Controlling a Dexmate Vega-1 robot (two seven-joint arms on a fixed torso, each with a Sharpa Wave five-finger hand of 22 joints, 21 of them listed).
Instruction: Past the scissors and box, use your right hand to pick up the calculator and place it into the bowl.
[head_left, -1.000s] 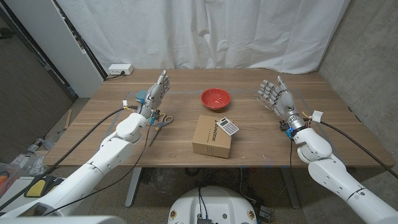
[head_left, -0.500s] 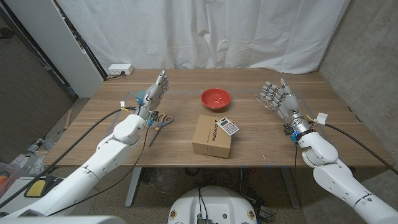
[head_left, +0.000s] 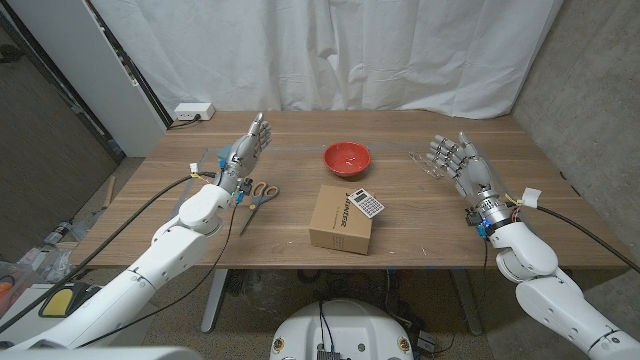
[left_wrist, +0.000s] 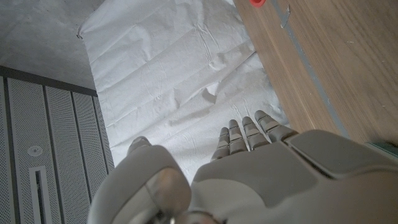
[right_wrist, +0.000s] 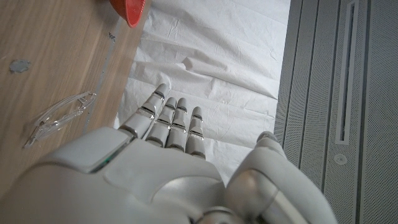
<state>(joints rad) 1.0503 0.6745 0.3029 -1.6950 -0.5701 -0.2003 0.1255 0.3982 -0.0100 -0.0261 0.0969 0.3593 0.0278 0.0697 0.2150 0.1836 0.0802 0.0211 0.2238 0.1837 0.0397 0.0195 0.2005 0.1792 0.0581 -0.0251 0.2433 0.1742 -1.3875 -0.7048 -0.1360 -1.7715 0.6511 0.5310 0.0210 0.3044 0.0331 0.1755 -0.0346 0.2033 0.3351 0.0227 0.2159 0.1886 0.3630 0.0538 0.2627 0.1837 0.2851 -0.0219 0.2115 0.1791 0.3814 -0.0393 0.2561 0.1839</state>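
A small grey calculator (head_left: 368, 203) lies on top of a brown cardboard box (head_left: 342, 221) near the table's front middle. Behind them sits a red bowl (head_left: 346, 157), whose rim also shows in the right wrist view (right_wrist: 127, 10). Scissors (head_left: 257, 196) with orange-ringed handles lie left of the box. My right hand (head_left: 462, 166) is raised at the right side, fingers apart and holding nothing, well right of the calculator. My left hand (head_left: 246, 150) stands raised at the left, fingers straight and empty, just behind the scissors.
Clear safety glasses (right_wrist: 59, 117) lie on the wood by my right hand (right_wrist: 161, 168). A white power strip (head_left: 193, 112) sits at the back left corner. A white curtain (head_left: 340, 50) hangs behind the wooden table (head_left: 420, 220).
My right hand has drifted to the right and a little toward the front edge, fingers still spread. The left hand has barely moved.
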